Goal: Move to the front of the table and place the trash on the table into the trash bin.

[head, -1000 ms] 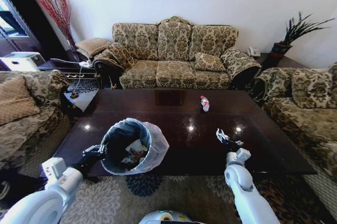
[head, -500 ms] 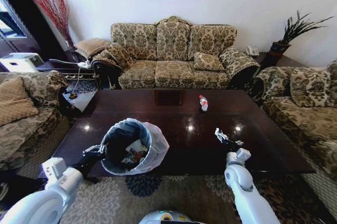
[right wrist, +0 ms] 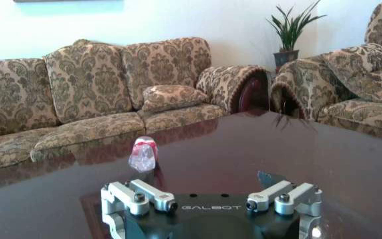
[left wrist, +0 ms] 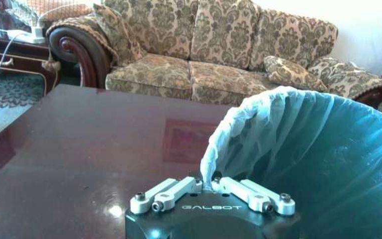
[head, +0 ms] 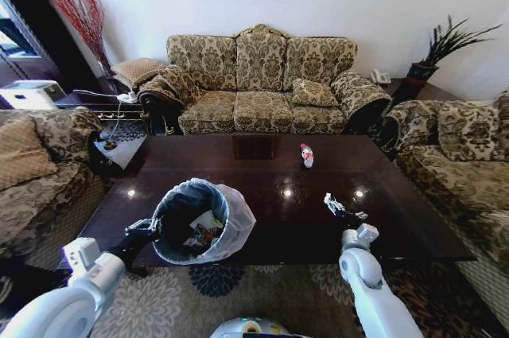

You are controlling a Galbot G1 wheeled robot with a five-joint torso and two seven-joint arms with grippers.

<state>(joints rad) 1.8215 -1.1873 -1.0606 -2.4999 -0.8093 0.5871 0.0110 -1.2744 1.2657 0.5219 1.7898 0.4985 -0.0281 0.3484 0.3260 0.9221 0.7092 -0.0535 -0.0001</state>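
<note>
A single clear plastic bottle (head: 306,155) with a red label lay on its side on the far half of the dark glossy counter (head: 262,195), near the sofa (head: 262,83). One round black trash bin (head: 199,223), lined with a pale bag folded over its rim, hung at the counter's near left edge, its rim pinched by the left claw (head: 147,229). The right claw (head: 338,209) hovered over the near right part, fingers apart and holding nothing.
</note>
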